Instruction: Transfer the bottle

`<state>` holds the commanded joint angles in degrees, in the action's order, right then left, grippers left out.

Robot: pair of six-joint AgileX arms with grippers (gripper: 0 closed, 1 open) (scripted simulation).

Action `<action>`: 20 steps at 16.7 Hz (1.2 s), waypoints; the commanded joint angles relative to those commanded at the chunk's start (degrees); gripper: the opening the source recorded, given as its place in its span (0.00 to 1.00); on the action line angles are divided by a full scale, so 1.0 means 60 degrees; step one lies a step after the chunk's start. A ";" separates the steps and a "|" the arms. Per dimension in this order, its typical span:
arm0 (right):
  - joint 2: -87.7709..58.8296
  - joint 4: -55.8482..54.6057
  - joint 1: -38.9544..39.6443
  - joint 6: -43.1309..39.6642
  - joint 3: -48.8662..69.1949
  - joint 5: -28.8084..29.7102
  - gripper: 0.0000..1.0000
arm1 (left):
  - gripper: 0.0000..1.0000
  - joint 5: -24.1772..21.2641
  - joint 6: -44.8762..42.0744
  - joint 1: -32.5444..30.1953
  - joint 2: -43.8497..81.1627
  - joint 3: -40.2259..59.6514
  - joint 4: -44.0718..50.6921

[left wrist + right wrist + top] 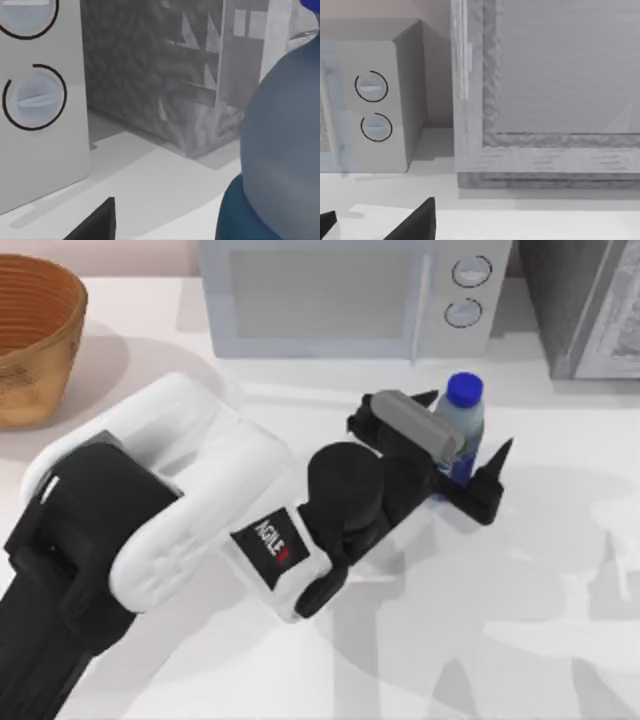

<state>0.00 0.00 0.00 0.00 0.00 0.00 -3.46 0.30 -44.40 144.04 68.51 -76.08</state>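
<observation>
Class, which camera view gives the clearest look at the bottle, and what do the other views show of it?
The top view: the bottle stands whole, blue cap up, between the jaws of the left gripper. The left wrist view shows just part of its body and label at very close range. The right wrist view faces the microwave instead.

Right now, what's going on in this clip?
The left arm has reached across the table toward the microwave, and the left gripper sits around the bottle, a small clear one with a blue cap, standing upright on the white table. One finger shows on each side of it, but whether they are pressed onto it cannot be told. In the left wrist view the bottle looms very close. A wicker basket sits at the table's far left.
</observation>
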 joint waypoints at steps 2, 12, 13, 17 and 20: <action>0.0000 0.0000 0.0000 0.0000 0.0000 0.0000 1.00 | 0.85 0.0000 0.0000 0.0000 0.0000 0.0000 0.0000; 0.0000 0.0000 0.0000 0.0000 0.0000 0.0000 1.00 | 0.10 0.0000 0.0000 0.0000 0.0000 0.0000 0.0000; 0.0000 0.0000 0.0000 0.0000 0.0000 0.0000 1.00 | 0.02 0.0000 0.0000 0.0000 0.0000 0.0000 0.0000; 0.0000 0.0000 0.0000 0.0000 0.0000 0.0000 1.00 | 0.00 0.0000 0.0000 0.0000 0.0000 0.0000 0.0000; 0.0000 0.0000 0.0000 0.0000 0.0000 0.0000 1.00 | 0.00 0.0000 0.0000 0.0000 0.0000 0.0000 0.0000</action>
<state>0.00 0.00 0.00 0.00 0.00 0.00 -3.46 0.30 -44.40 144.04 68.51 -76.08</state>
